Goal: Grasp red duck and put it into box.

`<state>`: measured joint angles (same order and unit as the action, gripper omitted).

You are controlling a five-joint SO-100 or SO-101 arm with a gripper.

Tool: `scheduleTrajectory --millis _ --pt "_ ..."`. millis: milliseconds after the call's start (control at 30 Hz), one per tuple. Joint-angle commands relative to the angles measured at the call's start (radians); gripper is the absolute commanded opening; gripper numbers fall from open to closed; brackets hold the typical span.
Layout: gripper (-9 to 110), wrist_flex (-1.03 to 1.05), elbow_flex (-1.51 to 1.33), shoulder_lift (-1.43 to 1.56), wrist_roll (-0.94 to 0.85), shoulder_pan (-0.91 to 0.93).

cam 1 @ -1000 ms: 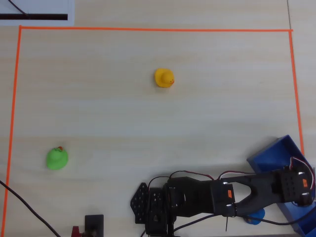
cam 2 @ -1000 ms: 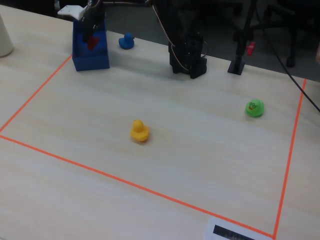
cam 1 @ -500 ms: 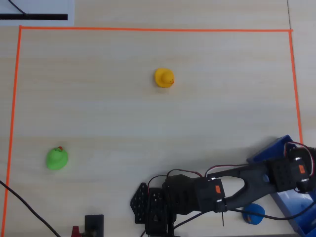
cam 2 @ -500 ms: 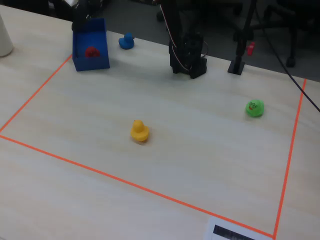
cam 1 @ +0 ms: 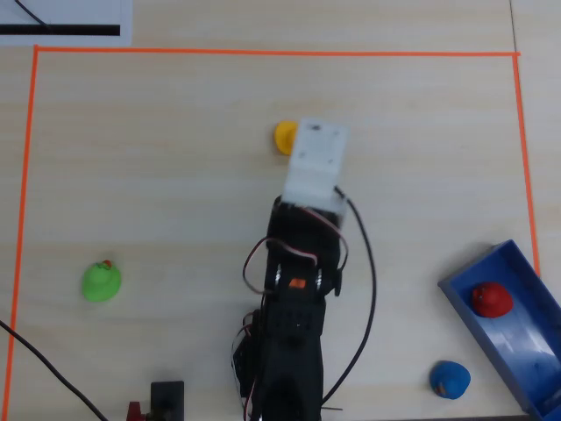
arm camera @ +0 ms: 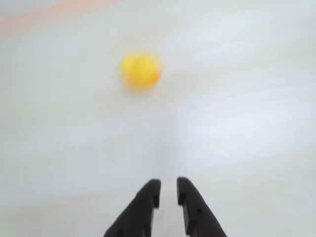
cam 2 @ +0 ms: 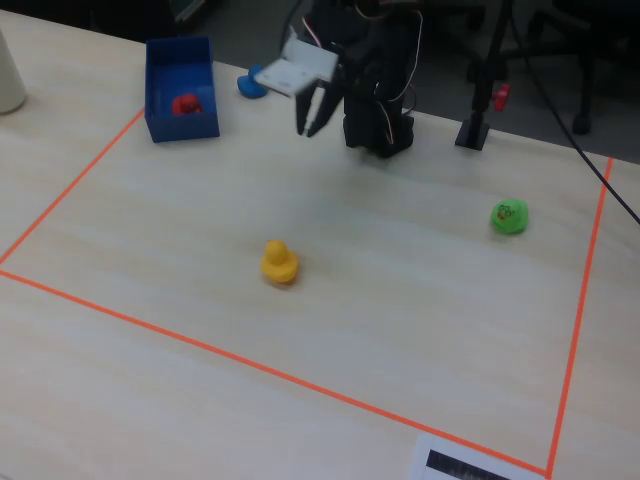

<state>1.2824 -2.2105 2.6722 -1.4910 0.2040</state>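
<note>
The red duck [cam 1: 492,299] lies inside the box [cam 1: 526,368], near its end wall; in the fixed view it shows at [cam 2: 184,104] within the box [cam 2: 180,122]. The box sits at the right edge of the overhead view, on the orange tape [cam 1: 528,158] border. The blue duck [cam 1: 450,379] rests on the table beside the box, apart from it.

The gripper [cam 2: 314,124] hangs above the table, clear of all objects. Its jaws are nearly closed, with a narrow gap and nothing between them, as the wrist view [arm camera: 167,190] confirms.

The yellow duck [arm camera: 140,70] stands ahead of the gripper, well apart. The green duck [cam 1: 102,281] sits near the left tape edge in the overhead view. The table [cam 1: 158,158] between these items is bare.
</note>
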Motion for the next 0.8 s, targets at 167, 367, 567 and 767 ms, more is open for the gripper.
scheduleTrajectory --millis 167,367,567,767 --pt "0 0.097 -0.723 0.574 -0.11 -0.155" --pt "0 0.123 -0.798 0.638 -0.115 -0.192" --pt "0 0.1 -0.847 0.638 -0.124 -0.215" --pt "0 0.077 -0.888 0.638 -0.115 -0.218"
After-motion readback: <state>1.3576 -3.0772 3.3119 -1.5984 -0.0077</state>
